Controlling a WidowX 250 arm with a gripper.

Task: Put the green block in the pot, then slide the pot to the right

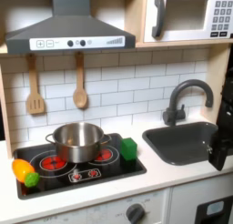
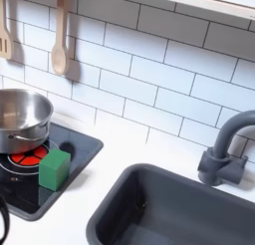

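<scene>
The green block (image 1: 129, 149) (image 2: 54, 169) sits upright on the black stovetop (image 1: 109, 170), just off the pot's side: to its right in the first exterior view, to its lower right in the second exterior view. The shiny steel pot (image 1: 77, 141) (image 2: 20, 115) stands between the two burners. I cannot see anything inside it. A black part of my arm with the gripper (image 1: 221, 144) hangs at the first exterior view's right edge, over the sink and far from block and pot. Its fingers are too dark and cut off to read.
An orange toy vegetable (image 1: 23, 168) with a green tip lies on the stovetop's left corner. The dark sink (image 1: 182, 141) (image 2: 169, 209) and grey faucet (image 1: 187, 96) (image 2: 224, 149) take up the right side. Wooden utensils (image 1: 80, 91) hang on the tiled wall. White counter runs between stove and sink.
</scene>
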